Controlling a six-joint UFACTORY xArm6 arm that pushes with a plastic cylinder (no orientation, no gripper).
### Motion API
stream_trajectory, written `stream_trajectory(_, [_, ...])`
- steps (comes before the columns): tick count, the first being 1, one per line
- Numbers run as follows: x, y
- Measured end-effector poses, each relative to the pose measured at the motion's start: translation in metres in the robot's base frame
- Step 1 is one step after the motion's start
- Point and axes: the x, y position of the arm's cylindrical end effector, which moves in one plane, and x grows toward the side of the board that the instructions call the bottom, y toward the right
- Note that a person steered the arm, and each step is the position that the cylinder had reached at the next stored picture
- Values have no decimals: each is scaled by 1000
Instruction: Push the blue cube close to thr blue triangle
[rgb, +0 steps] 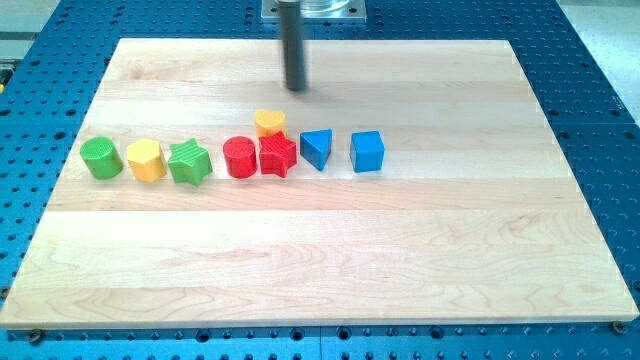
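The blue cube (368, 152) sits on the wooden board, right of the middle. The blue triangle (316, 148) lies just to its left, with a small gap between them. My tip (296, 88) is near the view's top, behind and left of both blue blocks, touching nothing. It stands a short way behind the yellow heart (269, 122).
A row of blocks runs to the left of the triangle: a red star (278, 155), a red cylinder (240, 157), a green star (189, 163), a yellow hexagon (146, 160) and a green cylinder (101, 158). The board's edge (300, 326) borders a blue perforated table.
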Motion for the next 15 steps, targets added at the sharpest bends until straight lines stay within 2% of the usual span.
stream_trajectory(1, [97,79])
stream_trajectory(2, [149,79])
stream_trajectory(6, [75,24])
stream_trajectory(7, [98,41])
stream_trajectory(8, [140,-1])
stream_trajectory(9, [123,-32])
stream_trajectory(10, [134,-5])
stream_trajectory(11, [99,4])
stream_trajectory(12, [93,0])
stream_trajectory(13, [67,18])
stream_trajectory(14, [85,-7])
stream_trajectory(15, [178,9])
